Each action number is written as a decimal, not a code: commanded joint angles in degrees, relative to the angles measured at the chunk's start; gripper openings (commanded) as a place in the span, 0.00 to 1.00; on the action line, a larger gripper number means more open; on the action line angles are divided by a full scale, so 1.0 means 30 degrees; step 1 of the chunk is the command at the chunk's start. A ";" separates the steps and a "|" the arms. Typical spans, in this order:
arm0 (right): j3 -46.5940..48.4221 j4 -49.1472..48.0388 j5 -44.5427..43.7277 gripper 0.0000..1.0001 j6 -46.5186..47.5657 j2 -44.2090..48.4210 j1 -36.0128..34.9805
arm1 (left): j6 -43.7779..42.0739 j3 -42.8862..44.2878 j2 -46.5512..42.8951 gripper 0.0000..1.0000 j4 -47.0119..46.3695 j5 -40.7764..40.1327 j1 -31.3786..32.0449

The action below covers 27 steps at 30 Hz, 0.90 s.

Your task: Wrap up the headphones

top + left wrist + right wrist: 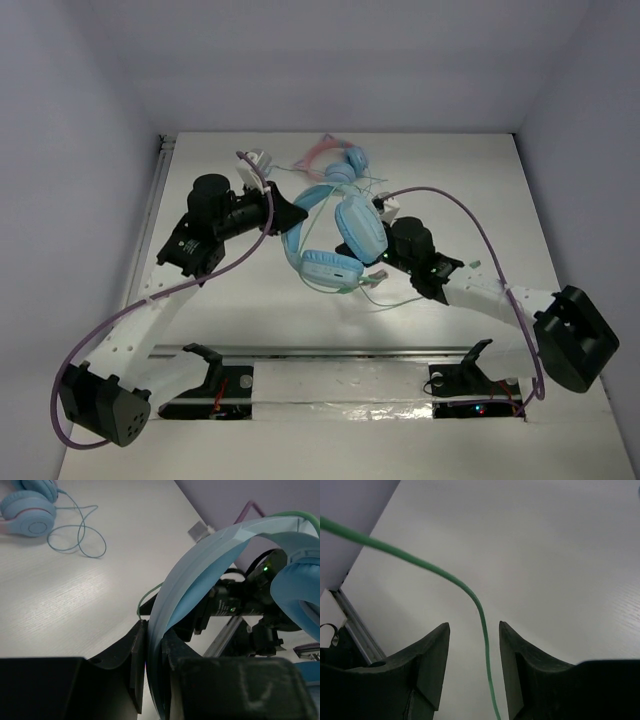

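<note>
- One pair of light-blue headphones [330, 240] was held above mid-bench [450, 170] by the left gripper.
- One smaller pink-banded pair [340, 160] sat just behind the headphones.
- Two arms flanked the headphones.

White table [200, 330] — small pink-banded headphones [340, 160] at far edge.

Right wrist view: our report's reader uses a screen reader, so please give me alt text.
A thin green cable runs between the open right gripper fingers, touching neither, arcing up toward the upper left. Behind it lies the bare white table.
</note>
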State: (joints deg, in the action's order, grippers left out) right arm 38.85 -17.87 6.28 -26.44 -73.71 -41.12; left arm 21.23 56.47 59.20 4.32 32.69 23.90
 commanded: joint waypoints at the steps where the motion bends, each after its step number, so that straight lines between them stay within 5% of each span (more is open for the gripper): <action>1: -0.0498 -0.3737 0.0483 0.50 -0.0679 -0.0738 0.0290 | 0.1446 0.1829 -0.0221 0.00 -0.0975 -0.0551 -0.0086; 24: -0.3515 -0.6024 0.3440 0.44 -0.3344 -0.2968 0.0290 | 0.3938 0.4966 0.1126 0.00 -0.1264 -0.2810 -0.1873; 27: -0.3984 -0.6758 0.4495 0.37 -0.3784 -0.2998 0.0290 | 0.3704 0.5551 0.1360 0.00 -0.0593 -0.3481 -0.2252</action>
State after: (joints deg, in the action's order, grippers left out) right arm 28.32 -32.69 15.75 -35.94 -82.46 -40.51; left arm 29.17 68.42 63.92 7.18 23.14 18.00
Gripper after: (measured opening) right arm 0.382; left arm 0.102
